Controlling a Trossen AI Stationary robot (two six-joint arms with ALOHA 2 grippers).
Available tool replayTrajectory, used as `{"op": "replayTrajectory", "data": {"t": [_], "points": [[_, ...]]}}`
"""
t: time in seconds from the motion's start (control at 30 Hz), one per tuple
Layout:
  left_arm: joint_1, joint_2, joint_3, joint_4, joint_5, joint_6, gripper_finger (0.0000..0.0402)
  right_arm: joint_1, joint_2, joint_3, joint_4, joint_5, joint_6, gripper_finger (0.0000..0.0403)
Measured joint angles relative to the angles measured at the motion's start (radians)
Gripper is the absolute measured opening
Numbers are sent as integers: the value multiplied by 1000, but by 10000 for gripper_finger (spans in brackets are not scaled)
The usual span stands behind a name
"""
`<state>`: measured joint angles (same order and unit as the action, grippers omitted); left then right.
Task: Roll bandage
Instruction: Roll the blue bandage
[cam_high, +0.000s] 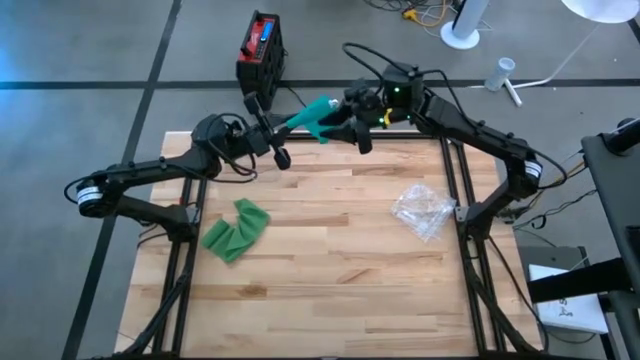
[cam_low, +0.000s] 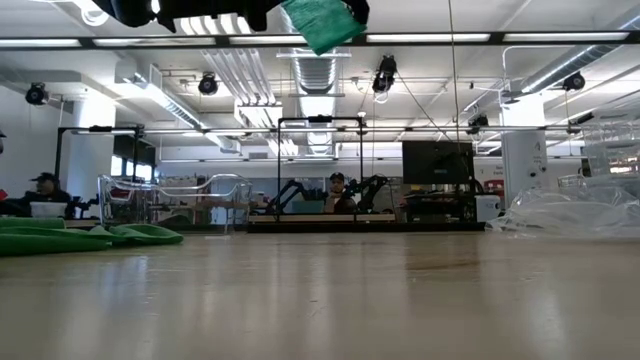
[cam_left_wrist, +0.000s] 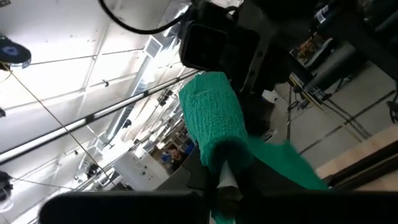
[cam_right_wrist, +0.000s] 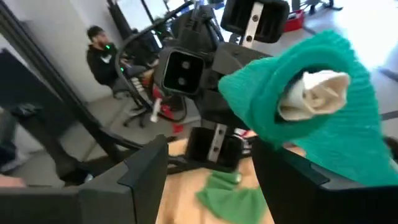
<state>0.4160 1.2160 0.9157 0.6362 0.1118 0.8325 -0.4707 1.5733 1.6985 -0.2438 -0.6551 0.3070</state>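
Observation:
A teal-green bandage roll (cam_high: 315, 112) with a white core (cam_right_wrist: 314, 93) hangs high above the table's far edge, between my two grippers. My left gripper (cam_high: 284, 128) is shut on it, coming from the left. My right gripper (cam_high: 346, 120) faces it from the right, open. The roll's free end (cam_right_wrist: 298, 99) sits over one of its fingers (cam_right_wrist: 292, 180), and the other finger (cam_right_wrist: 143, 180) stands well apart. In the low view the roll (cam_low: 320, 22) shows at the top edge. A loose tail of strip (cam_left_wrist: 286, 165) trails off the roll. My left gripper pinches the roll's near end (cam_left_wrist: 225, 163) between its two fingers, coming about level from the table's left. The roll sticks out past the fingertips toward the right gripper, lifted clear of the table. Whether my right gripper's finger touches the roll's free end, I cannot tell.
A second, lighter green bandage (cam_high: 236, 230) lies crumpled on the wooden table (cam_high: 330, 280) at the left. A clear plastic bag (cam_high: 423, 210) lies at the right. A red and black box (cam_high: 260, 45) stands on the floor beyond the far edge. People sit in the room behind.

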Motion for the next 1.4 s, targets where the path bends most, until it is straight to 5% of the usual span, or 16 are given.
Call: {"op": "replayTrajectory", "data": {"t": [0.57, 1.4], "points": [[1, 1, 0, -24, 2, 50, 32, -23, 13, 0, 99, 186, 91, 167], [0, 45, 0, 81, -86, 151, 26, -24, 14, 0, 124, 163, 152, 145]]}}
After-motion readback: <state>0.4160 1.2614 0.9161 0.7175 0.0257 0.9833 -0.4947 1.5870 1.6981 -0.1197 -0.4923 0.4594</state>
